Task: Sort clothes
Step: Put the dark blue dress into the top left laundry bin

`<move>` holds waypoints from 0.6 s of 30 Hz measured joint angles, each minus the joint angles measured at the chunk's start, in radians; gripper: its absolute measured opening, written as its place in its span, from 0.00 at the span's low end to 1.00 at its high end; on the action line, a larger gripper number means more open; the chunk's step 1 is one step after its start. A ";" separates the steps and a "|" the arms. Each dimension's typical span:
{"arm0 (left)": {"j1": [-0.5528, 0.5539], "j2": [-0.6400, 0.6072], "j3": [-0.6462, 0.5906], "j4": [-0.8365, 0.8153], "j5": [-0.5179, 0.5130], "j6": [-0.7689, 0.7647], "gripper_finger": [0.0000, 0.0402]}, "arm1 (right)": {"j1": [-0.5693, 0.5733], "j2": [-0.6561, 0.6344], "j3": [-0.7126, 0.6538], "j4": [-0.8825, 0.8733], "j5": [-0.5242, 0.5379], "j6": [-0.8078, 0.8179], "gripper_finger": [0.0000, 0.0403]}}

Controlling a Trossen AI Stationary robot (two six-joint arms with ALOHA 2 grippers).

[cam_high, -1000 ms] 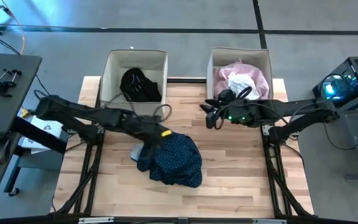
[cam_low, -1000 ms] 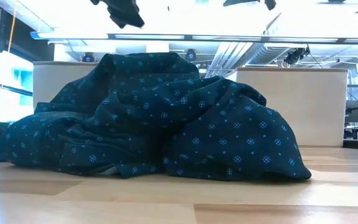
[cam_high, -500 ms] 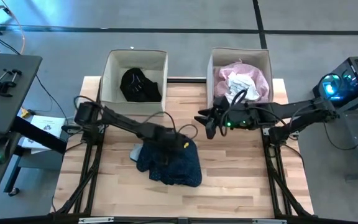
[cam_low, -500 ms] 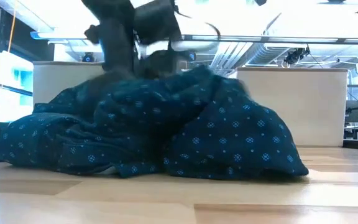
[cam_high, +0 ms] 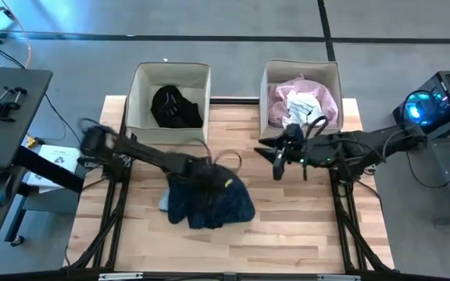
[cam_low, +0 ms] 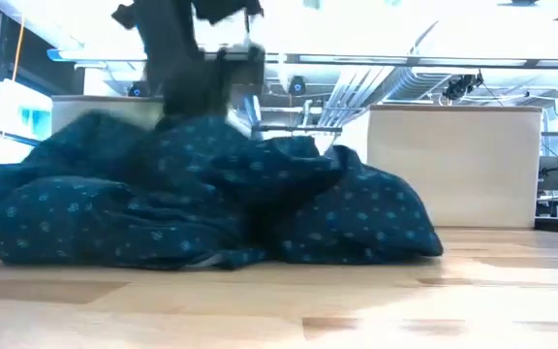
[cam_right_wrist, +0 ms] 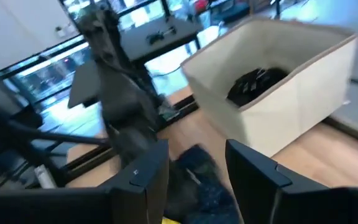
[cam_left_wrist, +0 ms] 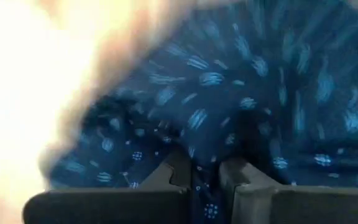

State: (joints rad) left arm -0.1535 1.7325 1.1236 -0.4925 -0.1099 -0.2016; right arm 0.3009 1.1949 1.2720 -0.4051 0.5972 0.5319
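Note:
The navy white-dotted dress [cam_high: 213,204] lies in a crumpled heap on the table's middle, a white bit [cam_high: 165,204] showing at its left edge. My left gripper [cam_high: 208,179] has come down from the left into the heap's top [cam_low: 201,126] and is shut on it. My right gripper [cam_high: 279,162] hangs open above the table, right of the dress and in front of the right box, with nothing between its fingers [cam_right_wrist: 194,171]. The black garment [cam_high: 176,106] lies in the left box, the pink shirt [cam_high: 319,100] and white cloth [cam_high: 299,105] in the right box. My left gripper pinches a bunched fold of the dress [cam_left_wrist: 202,190] between its two fingers [cam_left_wrist: 174,173], at the top of the heap. The fingers slant down from the table's left. How many layers, I cannot tell. The rest of the dress lies slack on the table.
Two beige fabric boxes stand at the far edge, the left one [cam_high: 141,97] and the right one [cam_high: 266,90]. Bare wood lies near and to the right of the dress [cam_high: 303,226]. Beyond the table's left side stands a desk [cam_high: 6,109].
My left gripper has dropped from above the heap onto the dress's top and sunk into it. The heap has been squashed lower and its right end drawn toward the table's left. My right gripper has swung a little toward the near edge.

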 joint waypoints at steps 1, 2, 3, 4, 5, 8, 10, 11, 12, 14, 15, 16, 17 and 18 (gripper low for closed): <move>0.001 -0.059 0.008 0.025 -0.016 -0.021 0.02 | 0.003 -0.010 0.000 -0.002 0.016 -0.009 0.36; 0.004 -0.123 0.011 0.039 -0.032 -0.036 0.02 | 0.003 -0.019 0.000 0.000 0.034 -0.015 0.36; 0.007 -0.177 0.015 0.039 -0.051 -0.050 0.02 | 0.003 -0.028 0.000 -0.004 0.051 -0.017 0.36; 0.010 -0.227 0.024 0.041 -0.071 -0.056 0.02 | 0.003 -0.034 0.000 -0.009 0.067 -0.018 0.36; 0.013 -0.272 0.036 0.051 -0.094 -0.057 0.02 | 0.003 -0.040 0.000 -0.015 0.081 -0.018 0.36; 0.027 -0.400 0.099 0.100 -0.178 -0.041 0.02 | 0.003 -0.050 0.000 -0.031 0.104 -0.018 0.36; 0.039 -0.477 0.158 0.165 -0.249 0.011 0.02 | 0.003 -0.051 0.000 -0.033 0.110 -0.018 0.36; 0.045 -0.507 0.188 0.187 -0.292 0.050 0.02 | 0.003 -0.051 0.000 -0.034 0.112 -0.018 0.36; 0.051 -0.534 0.217 0.211 -0.331 0.096 0.02 | 0.002 -0.051 0.000 -0.035 0.119 -0.018 0.36; 0.062 -0.573 0.273 0.269 -0.409 0.218 0.02 | 0.002 -0.050 0.000 -0.036 0.134 -0.017 0.36; 0.069 -0.589 0.300 0.296 -0.442 0.283 0.02 | 0.002 -0.050 0.000 -0.035 0.139 -0.017 0.36; 0.076 -0.604 0.329 0.329 -0.471 0.347 0.02 | 0.001 -0.050 0.000 -0.036 0.146 -0.017 0.36; 0.086 -0.619 0.359 0.352 -0.490 0.412 0.02 | 0.001 -0.050 0.000 -0.036 0.153 -0.018 0.36; 0.096 -0.631 0.387 0.372 -0.507 0.477 0.03 | 0.001 -0.050 0.000 -0.036 0.157 -0.017 0.36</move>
State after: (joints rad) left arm -0.0571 1.1019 1.5107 -0.1204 -0.6172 0.2754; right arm 0.3019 1.1446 1.2720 -0.4408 0.7545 0.5148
